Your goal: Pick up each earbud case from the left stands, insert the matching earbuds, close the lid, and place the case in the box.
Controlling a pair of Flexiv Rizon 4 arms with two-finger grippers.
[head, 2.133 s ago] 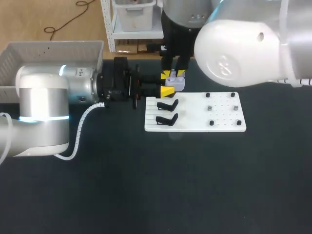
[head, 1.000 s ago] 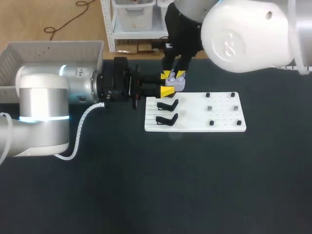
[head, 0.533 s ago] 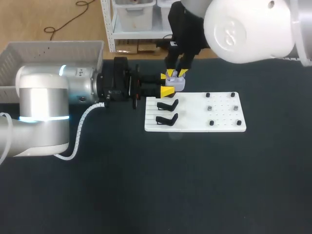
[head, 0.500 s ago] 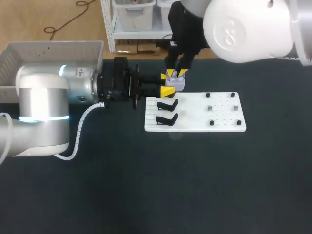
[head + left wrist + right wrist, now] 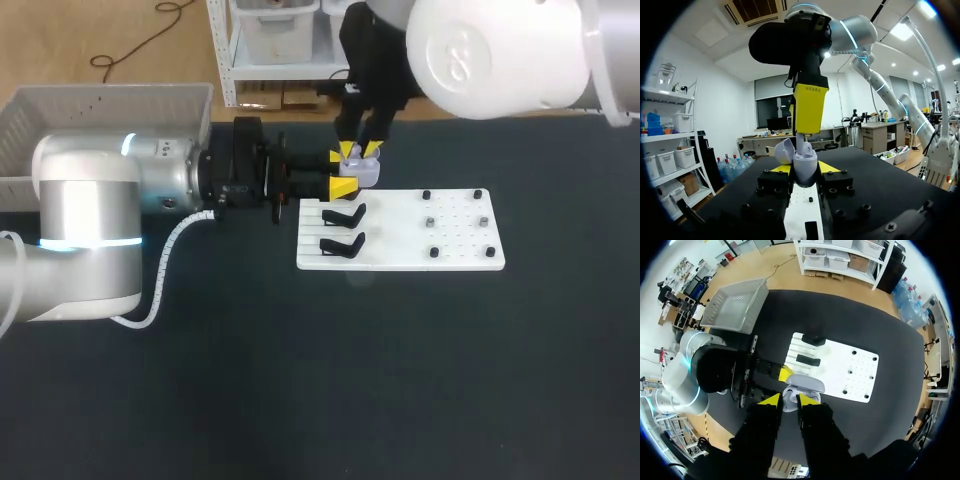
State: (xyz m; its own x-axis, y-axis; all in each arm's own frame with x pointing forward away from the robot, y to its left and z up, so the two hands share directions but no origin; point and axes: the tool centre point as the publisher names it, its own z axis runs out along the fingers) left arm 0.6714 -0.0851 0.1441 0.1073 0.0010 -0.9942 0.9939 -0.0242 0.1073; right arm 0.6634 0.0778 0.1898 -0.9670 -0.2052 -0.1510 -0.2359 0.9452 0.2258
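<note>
While the left gripper (image 5: pixel 804 169) is reaching in level from the left side, it is clenching the lower half of the earbud case (image 5: pixel 804 159), with one yellow-tipped finger (image 5: pixel 829 167) pressing on each side. The pale, rounded case is hanging in the air just past the far left corner of the white board (image 5: pixel 460 238), not touching it. Its lid (image 5: pixel 783 150) is standing open, tipped back to one side of the cup.

The right gripper (image 5: pixel 359 151) is coming in from the far right and pointing straight down onto the open cup of the case. It is sitting right at the mouth of the cup. I cannot tell how its jaws are standing, or whether anything is being pinched there, since the case and the gripper are covering each other in every view.

The board is lying flat on the dark table (image 5: pixel 400 380). Two black stands (image 5: pixel 343 215) are sitting one behind the other on its left part. Several small dark pieces (image 5: pixel 427 195) are sitting in two rows on its right part, well apart from the stands.

The white slatted box (image 5: pixel 110 92) is resting at the far left edge of the table, behind the left arm and well apart from the case.
</note>
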